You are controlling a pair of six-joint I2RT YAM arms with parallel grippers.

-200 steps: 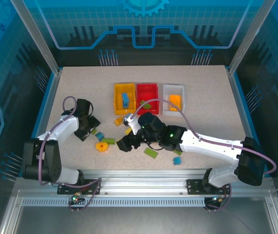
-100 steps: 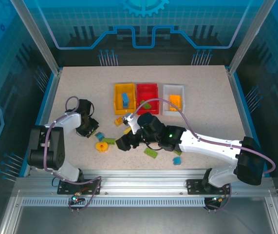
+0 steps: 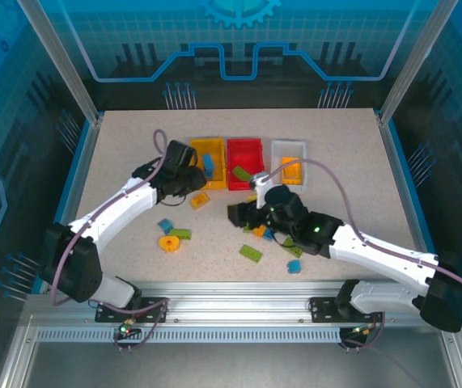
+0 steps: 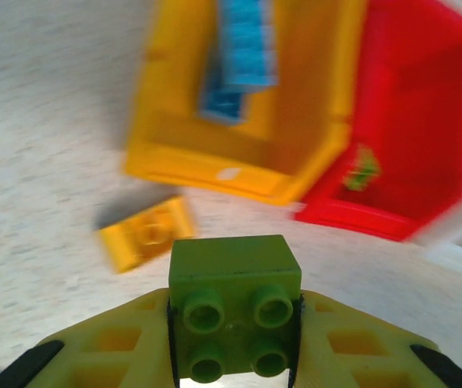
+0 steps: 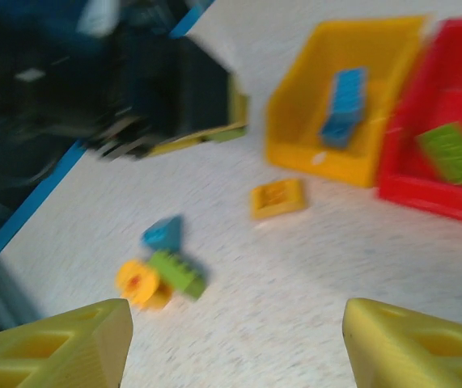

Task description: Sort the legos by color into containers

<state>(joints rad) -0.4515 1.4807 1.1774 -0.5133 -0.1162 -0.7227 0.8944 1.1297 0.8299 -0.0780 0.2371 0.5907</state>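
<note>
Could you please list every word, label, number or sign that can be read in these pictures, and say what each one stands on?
No words or numbers can be read anywhere.
A pale sticker on the front wall of the yellow bin: too blurred to read.
A gear emblem on the blue back panel: a symbol, no lettering.

Green lego (image 4: 235, 311) between jaws, near yellow bin (image 4: 206, 167)
</note>
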